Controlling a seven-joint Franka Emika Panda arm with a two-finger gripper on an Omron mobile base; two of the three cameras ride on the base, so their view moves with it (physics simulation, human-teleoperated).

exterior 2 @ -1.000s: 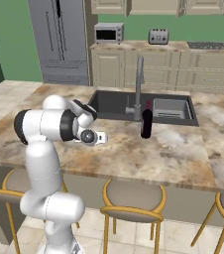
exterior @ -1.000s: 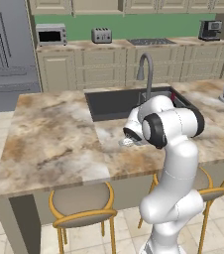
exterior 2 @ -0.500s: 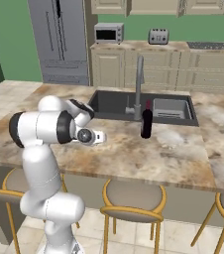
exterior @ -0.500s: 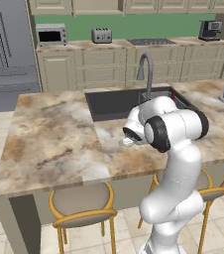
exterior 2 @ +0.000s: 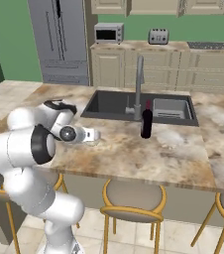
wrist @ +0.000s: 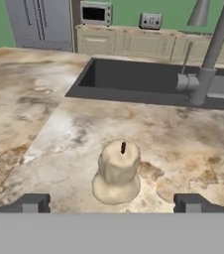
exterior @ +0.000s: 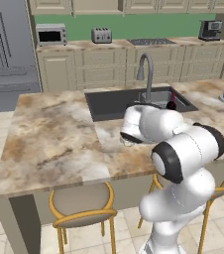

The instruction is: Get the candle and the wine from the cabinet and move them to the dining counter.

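Note:
A stubby cream candle [wrist: 118, 171] stands upright on the dining counter [wrist: 44, 124], in front of the dark sink [wrist: 134, 79]. My gripper [wrist: 111, 203] is open. Its fingertips [wrist: 30, 202] sit wide apart on either side, just short of the candle, touching nothing. From the right base camera, the gripper [exterior 2: 91, 135] hovers low over the dining counter [exterior 2: 134, 154], left of the wine [exterior 2: 146, 120]. The wine is a dark bottle with a red neck, upright by the sink's front rim. From the left base camera, its red neck [exterior: 171, 105] and dark shoulder peek out behind my arm.
A curved steel tap [exterior 2: 139, 84] rises behind the wine. Gold-framed stools [exterior 2: 134, 196] line the counter's near side. Beige wall cupboards [exterior: 143, 5] run along the far wall above a microwave [exterior: 51, 34] and toaster [exterior: 101, 35]. A fridge [exterior 2: 59, 39] stands at the far left.
My elbow has swung toward the cameras. The hand has drawn back a little from the candle, away from the wine. The jaws stayed wide; the candle and the wine have not moved.

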